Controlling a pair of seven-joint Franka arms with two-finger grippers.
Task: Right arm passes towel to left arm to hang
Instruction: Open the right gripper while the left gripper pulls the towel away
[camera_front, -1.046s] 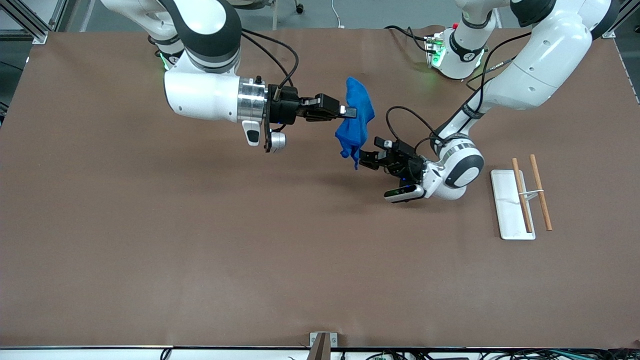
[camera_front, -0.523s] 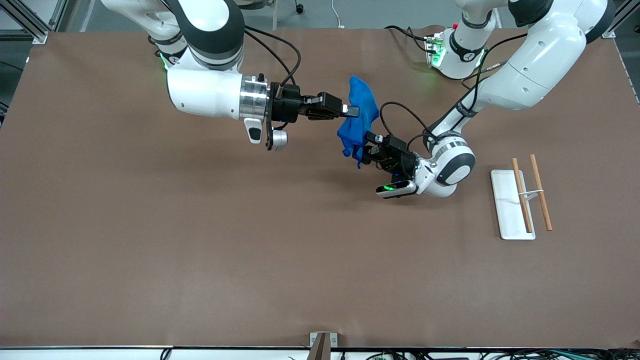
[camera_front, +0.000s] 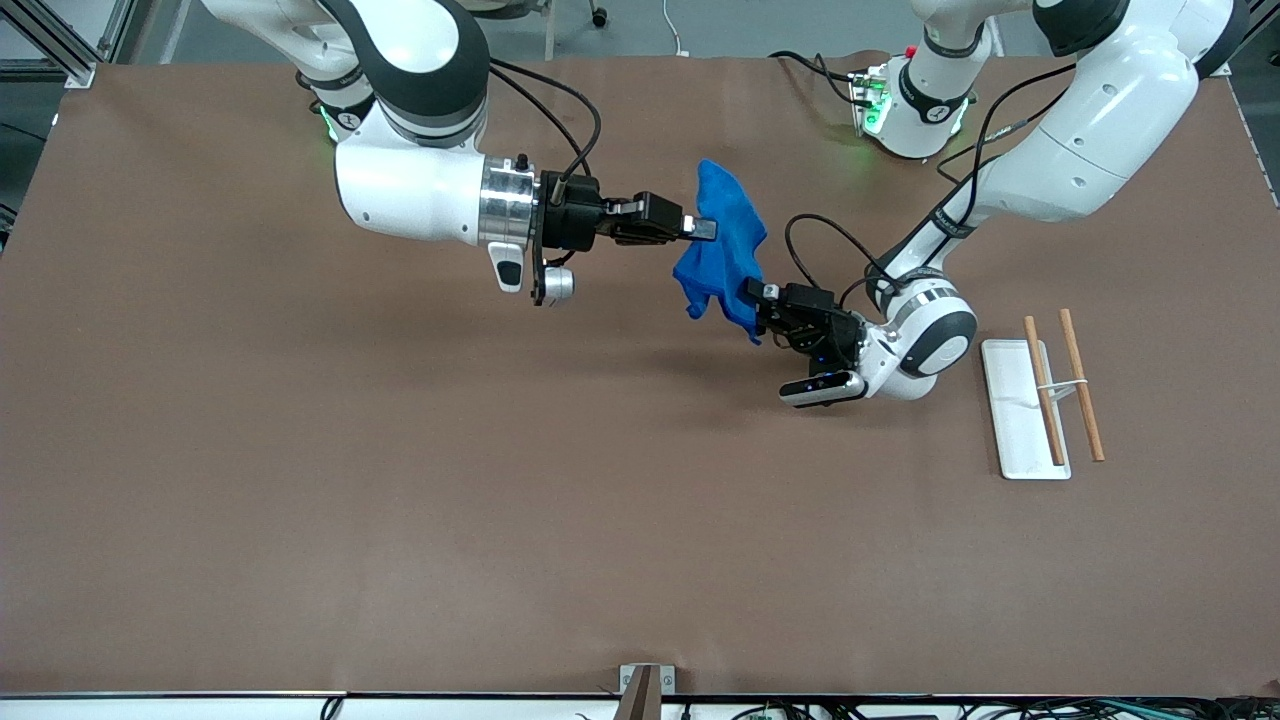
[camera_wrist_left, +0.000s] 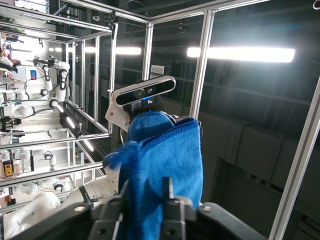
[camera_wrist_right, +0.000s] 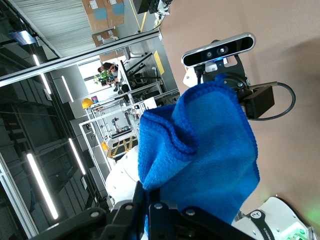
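Both hands pinch the towel (camera_front: 722, 248) in midair — right hand (camera_front: 704, 229) level, left hand (camera_front: 762, 310) below.

1. We find no text, label, brand, number or sign that can be read in any of the three views, except "STANDARD" on the white arm base in the right wrist view.
2. The left arm's base (camera_front: 915, 105) carries a small dark round mark in the front view; we cannot make out what it says.
3. In the right wrist view, brown boxes stand on the floor with pale and blue labels stuck on them; whatever is printed there is too small for us to read.
4. In the left wrist view, a small pale plate (camera_wrist_left: 157, 70) sits on the frame; we cannot read it either.
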